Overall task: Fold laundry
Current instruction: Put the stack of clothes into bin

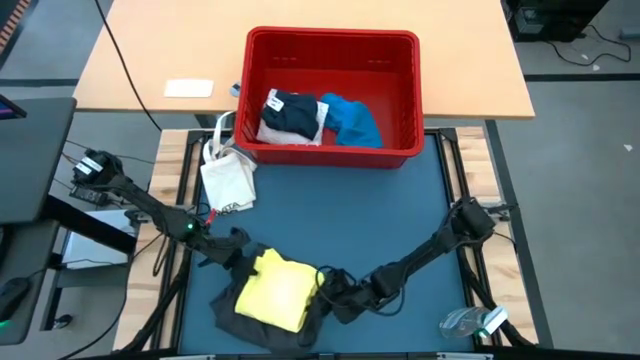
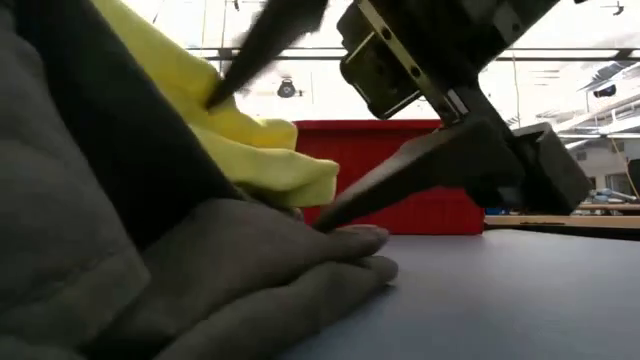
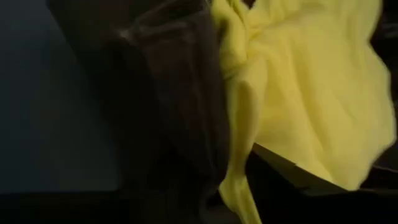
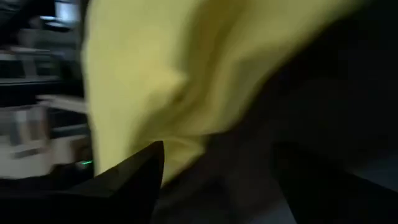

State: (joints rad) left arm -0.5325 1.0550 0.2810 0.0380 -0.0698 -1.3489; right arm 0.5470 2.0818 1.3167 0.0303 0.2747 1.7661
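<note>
Both arms are down at the near edge of the blue mat (image 1: 330,215), working one pile: yellow T-shirt (image 1: 275,290) lying bunched on top of the dark grey garment (image 1: 228,312), which spreads out under it and pokes past on the left and near sides; grey is the bottom layer, so it looks like the shirt has to come clear or be squared up first.

Left gripper (image 1: 240,262) sits at the shirt's left edge, where yellow meets grey; its wrist view is filled with yellow folds against dark cloth, fingers not readable, but they're a bit under half open and closing; can't tell whether it has any cloth pinched.

Right gripper (image 1: 335,290) is at the shirt's right edge; right wrist view shows its two fingers (image 4: 134,171) part open with yellow cloth just ahead of them and nothing between; low view has one finger tip down on the grey fold; so part open and empty, my read is lining up for a grab at the hem.

One arm per side makes sense for stretching the shirt flat.

Rest of the laundry is well apart in the red basket (image 1: 400,95) at the far end: dark navy garment (image 1: 292,110) on a white cloth (image 1: 278,132), blue piece (image 1: 352,118) beside them; small white bag (image 1: 228,180) lies on the mat just left of the basket, not part of the job.
</note>
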